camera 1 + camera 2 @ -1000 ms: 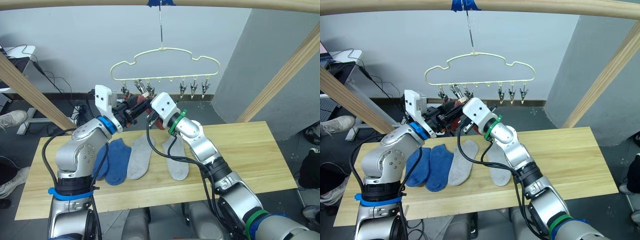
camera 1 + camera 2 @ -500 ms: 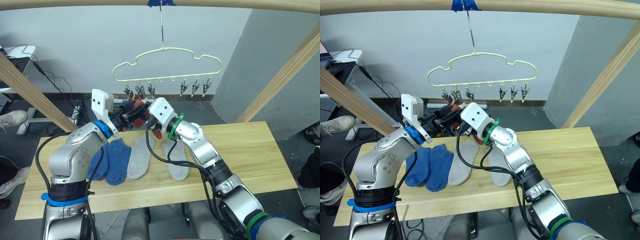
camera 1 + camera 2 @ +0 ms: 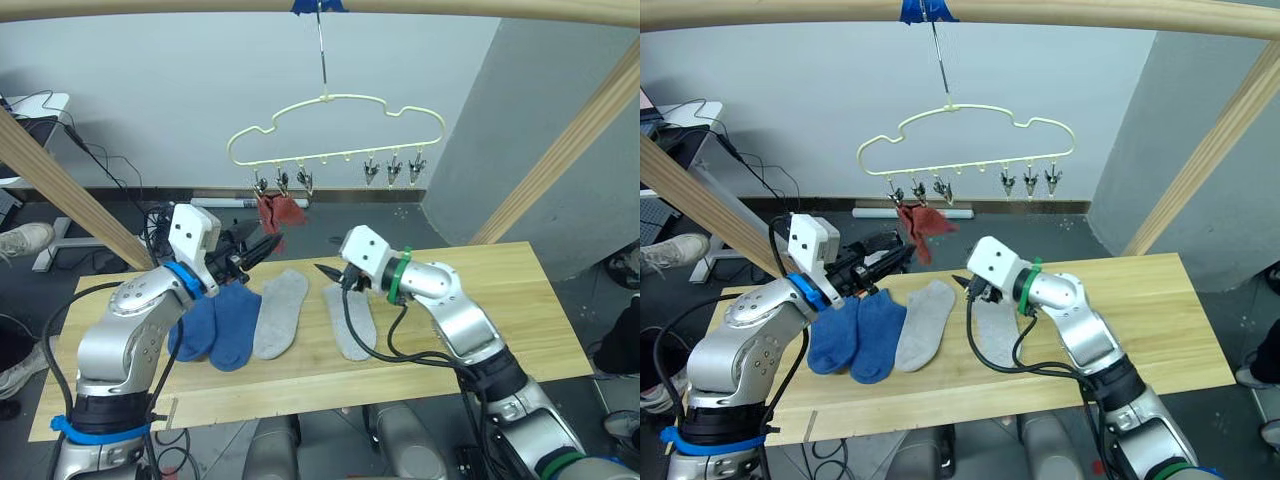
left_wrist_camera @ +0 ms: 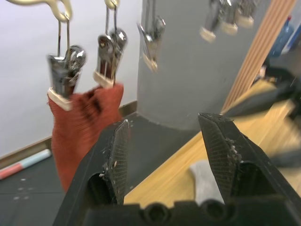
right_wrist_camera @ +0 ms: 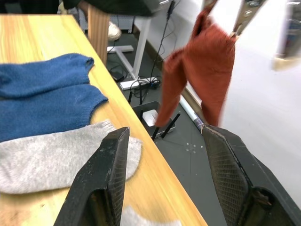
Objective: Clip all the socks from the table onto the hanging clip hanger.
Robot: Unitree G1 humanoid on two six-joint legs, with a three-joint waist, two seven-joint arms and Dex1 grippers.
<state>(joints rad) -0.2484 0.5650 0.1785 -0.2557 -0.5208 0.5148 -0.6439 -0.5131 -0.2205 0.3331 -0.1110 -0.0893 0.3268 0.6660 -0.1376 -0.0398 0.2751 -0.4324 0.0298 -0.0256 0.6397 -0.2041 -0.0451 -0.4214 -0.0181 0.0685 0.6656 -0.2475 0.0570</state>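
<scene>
Nearest the robot, the table (image 3: 500, 330) carries four socks in a row: two blue socks (image 3: 225, 320), touching each other, lie just below the left gripper (image 3: 262, 246); one grey sock (image 3: 278, 312) lies between the two grippers; a second grey sock (image 3: 347, 322) lies directly beneath the right gripper (image 3: 328, 270). Both grippers are held above the table's far edge, tips turned toward one another and well apart. The left gripper is empty, its fingers (image 4: 117, 160) spread wide apart. The right gripper is likewise empty, with its fingers (image 5: 115, 174) parted. Beyond and above the left gripper's tips hangs a rust-red sock (image 3: 280, 210), bunched and held by clips (image 4: 63, 75) at the left end of the hanger (image 3: 335, 125); the wrist views show two adjacent clips biting its upper edge. The next clip and the three to the right, above and behind the right gripper, hang bare. The hanger's hook rises to a wooden beam (image 3: 450, 8) marked with blue tape (image 3: 320, 5), farthest and highest of all.
</scene>
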